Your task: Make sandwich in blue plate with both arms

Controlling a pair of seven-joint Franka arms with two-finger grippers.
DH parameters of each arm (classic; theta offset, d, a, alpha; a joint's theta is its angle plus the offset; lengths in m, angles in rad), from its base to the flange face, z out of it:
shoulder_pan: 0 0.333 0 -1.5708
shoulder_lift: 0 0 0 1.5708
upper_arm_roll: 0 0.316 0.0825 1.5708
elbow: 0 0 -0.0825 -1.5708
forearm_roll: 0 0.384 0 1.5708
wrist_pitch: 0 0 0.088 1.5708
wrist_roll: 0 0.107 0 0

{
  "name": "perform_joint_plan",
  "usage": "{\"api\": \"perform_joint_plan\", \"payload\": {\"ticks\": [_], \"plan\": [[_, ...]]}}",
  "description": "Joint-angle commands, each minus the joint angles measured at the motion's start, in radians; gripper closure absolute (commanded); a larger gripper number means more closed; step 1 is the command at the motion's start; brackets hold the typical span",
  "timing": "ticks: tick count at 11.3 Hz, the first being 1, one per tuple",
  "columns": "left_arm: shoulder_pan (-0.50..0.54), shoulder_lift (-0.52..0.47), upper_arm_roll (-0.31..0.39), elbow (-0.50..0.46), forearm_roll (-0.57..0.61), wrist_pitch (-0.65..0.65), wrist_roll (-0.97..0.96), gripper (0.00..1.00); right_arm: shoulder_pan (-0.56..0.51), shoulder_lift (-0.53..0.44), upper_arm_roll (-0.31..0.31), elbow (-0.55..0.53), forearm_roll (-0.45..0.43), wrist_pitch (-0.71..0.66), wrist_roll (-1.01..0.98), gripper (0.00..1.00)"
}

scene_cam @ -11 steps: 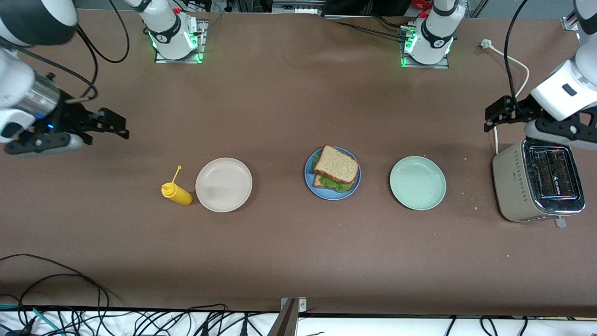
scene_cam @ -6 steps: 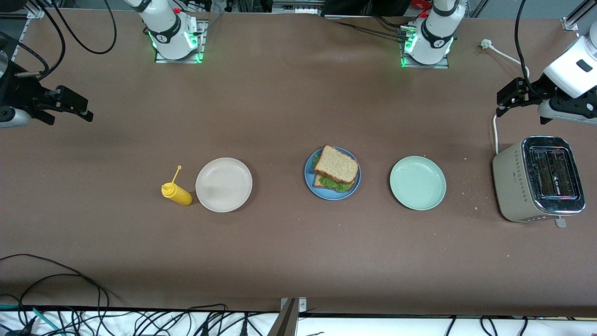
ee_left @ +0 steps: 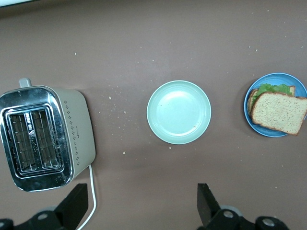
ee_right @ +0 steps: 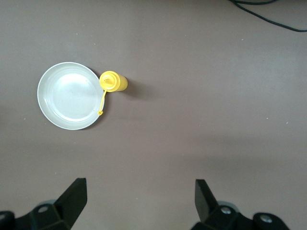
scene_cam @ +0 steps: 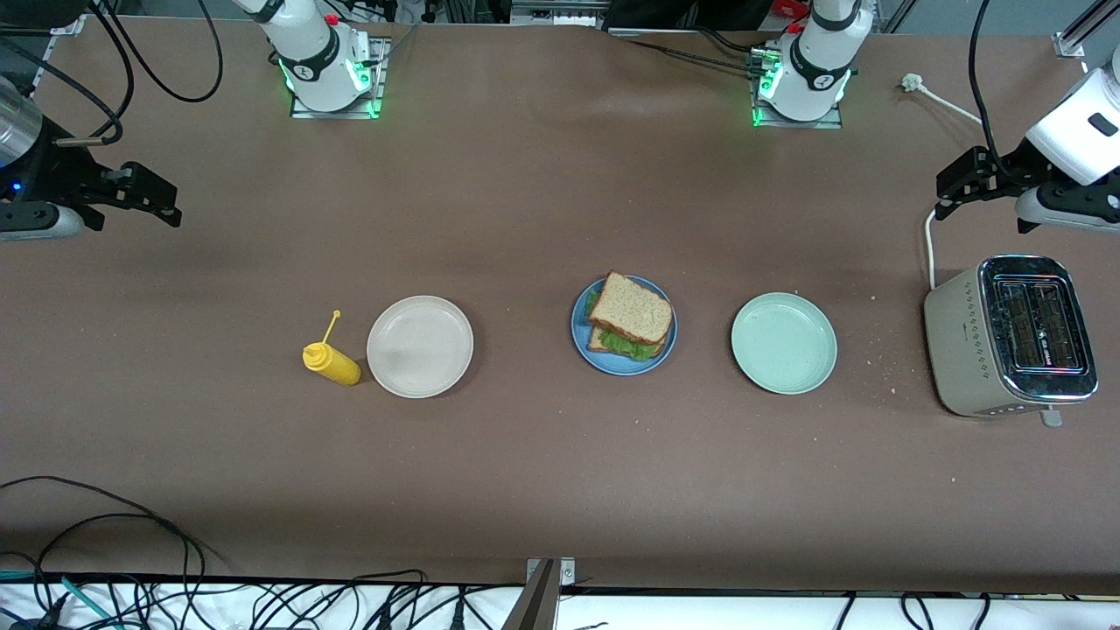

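The sandwich (scene_cam: 632, 315) lies on the blue plate (scene_cam: 616, 367) in the middle of the table: two brown bread slices with green lettuce between them. The left wrist view shows the sandwich (ee_left: 278, 112) on the blue plate (ee_left: 277, 75) too. My left gripper (scene_cam: 949, 194) hangs open and empty over the toaster's white cord at the left arm's end of the table. In its own view the left gripper (ee_left: 141, 194) holds nothing. My right gripper (scene_cam: 162, 203) hangs open and empty over bare table at the right arm's end. The right gripper (ee_right: 139, 189) shows wide-spread fingers there.
A pale green plate (scene_cam: 784, 342) sits between the blue plate and a silver toaster (scene_cam: 1006, 337). Toward the right arm's end stand an off-white plate (scene_cam: 420, 346) and a yellow squeeze bottle (scene_cam: 331, 362). Crumbs lie near the toaster. Cables hang at the table's front edge.
Both arms have drawn back toward their own ends of the table and risen. The left gripper has come away from above the toaster. The sandwich has not moved.
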Motion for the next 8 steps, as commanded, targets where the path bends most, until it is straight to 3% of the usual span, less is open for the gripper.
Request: {"api": "perform_joint_plan", "payload": {"ticks": [1,8], "plan": [[0.023,-0.026,-0.017,-0.024,0.016,0.000,-0.001,0.00,0.000,-0.020,0.007,-0.017,-0.027,-0.004,0.017,0.00],[0.025,-0.030,-0.019,-0.024,0.030,-0.001,-0.007,0.00,-0.001,-0.016,0.002,0.026,-0.027,-0.034,0.002,0.00]]}}
